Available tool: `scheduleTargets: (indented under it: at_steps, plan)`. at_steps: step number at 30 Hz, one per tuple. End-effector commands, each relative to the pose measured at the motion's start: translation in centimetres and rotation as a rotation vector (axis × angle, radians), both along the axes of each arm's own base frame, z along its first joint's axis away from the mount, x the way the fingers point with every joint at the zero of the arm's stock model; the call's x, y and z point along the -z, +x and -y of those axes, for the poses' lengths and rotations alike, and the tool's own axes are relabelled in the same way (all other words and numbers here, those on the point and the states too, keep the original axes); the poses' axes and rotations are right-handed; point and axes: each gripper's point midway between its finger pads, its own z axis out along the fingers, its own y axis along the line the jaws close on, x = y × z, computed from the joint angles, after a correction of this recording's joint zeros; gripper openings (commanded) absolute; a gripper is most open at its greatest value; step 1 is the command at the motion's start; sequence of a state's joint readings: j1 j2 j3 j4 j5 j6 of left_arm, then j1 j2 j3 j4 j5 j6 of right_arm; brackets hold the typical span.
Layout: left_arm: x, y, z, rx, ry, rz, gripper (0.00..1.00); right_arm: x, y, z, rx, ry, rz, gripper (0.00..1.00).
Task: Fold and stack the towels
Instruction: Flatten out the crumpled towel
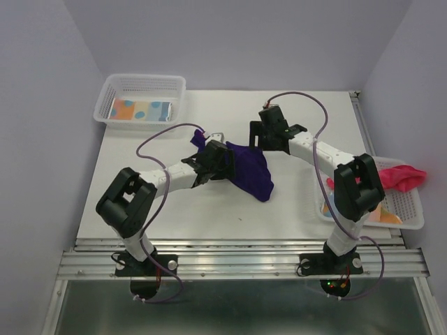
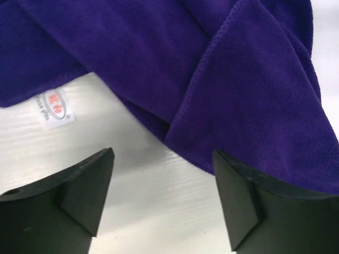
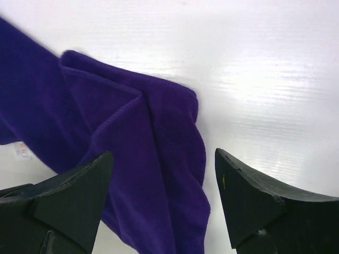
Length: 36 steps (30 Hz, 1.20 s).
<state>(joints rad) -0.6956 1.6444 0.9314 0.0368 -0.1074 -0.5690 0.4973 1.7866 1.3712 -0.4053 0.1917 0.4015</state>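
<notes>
A deep purple towel [image 1: 251, 172] lies crumpled and loosely folded in the middle of the white table [image 1: 209, 209]. My left gripper [image 1: 218, 158] is at its left edge and open. In the left wrist view the left gripper [image 2: 163, 153] has bare table between its fingers, and the purple towel [image 2: 222, 79] with its white label [image 2: 53, 108] lies just ahead. My right gripper [image 1: 265, 132] hovers at the towel's far end. That right gripper [image 3: 163, 153] is open over a fold of the purple towel [image 3: 153, 174] and holds nothing.
A white mesh basket [image 1: 112, 87] at the back left holds a folded patterned towel [image 1: 140, 109]. Another basket [image 1: 412, 220] at the right edge holds a pink-red towel [image 1: 404, 178] draped over its rim and a patterned towel [image 1: 384, 215]. Grey walls close in the table.
</notes>
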Motion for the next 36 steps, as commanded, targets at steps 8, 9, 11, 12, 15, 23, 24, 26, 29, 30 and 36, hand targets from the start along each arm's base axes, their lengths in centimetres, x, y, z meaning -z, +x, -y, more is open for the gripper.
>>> scheduleTargets:
  at_steps: [8,9,11,12,15,23,24,26,29,30,36]
  plan:
    - [-1.2,1.3,4.0,0.139,-0.091,0.008,0.36,0.7,2.4,2.9,0.109,-0.003,-0.004,0.82]
    - [-0.8,0.7,3.9,0.147,-0.092,-0.012,0.26,0.7,2.6,3.1,0.111,0.002,-0.005,0.82]
    - [-0.7,0.3,3.7,0.145,-0.091,-0.028,0.14,0.7,2.7,3.1,0.11,0.006,-0.004,0.82]
    - [-1.0,0.1,3.4,0.14,-0.088,-0.029,0.08,0.9,2.8,3.0,0.103,0.012,-0.007,0.82]
    - [-1.6,-0.5,2.0,0.099,-0.066,-0.026,0.0,0.9,2.8,2.2,0.066,0.031,-0.008,0.82]
    - [-1.3,-5.1,-1.3,0.076,-0.062,-0.09,0.0,1.6,2.8,1.1,-0.001,0.056,-0.027,0.8]
    - [-0.7,-5.7,-1.9,0.072,-0.053,-0.104,0.0,1.8,2.8,1.1,-0.005,0.055,-0.035,0.79]
    - [-1.0,-6.4,-2.3,0.067,-0.06,-0.106,0.0,2.2,2.7,0.5,-0.026,0.065,-0.049,0.77]
    - [-0.1,-7.8,-3.2,0.07,-0.054,-0.137,0.0,2.5,1.7,-0.9,-0.091,0.057,-0.051,0.75]
    - [-0.3,-8.1,-3.2,0.072,-0.065,-0.137,0.0,2.3,1.4,-1.4,-0.114,0.053,-0.043,0.75]
    - [1.6,-10.3,-4.8,0.029,-0.059,-0.202,0.0,0.2,-0.4,-5.5,-0.287,0.05,0.047,0.75]
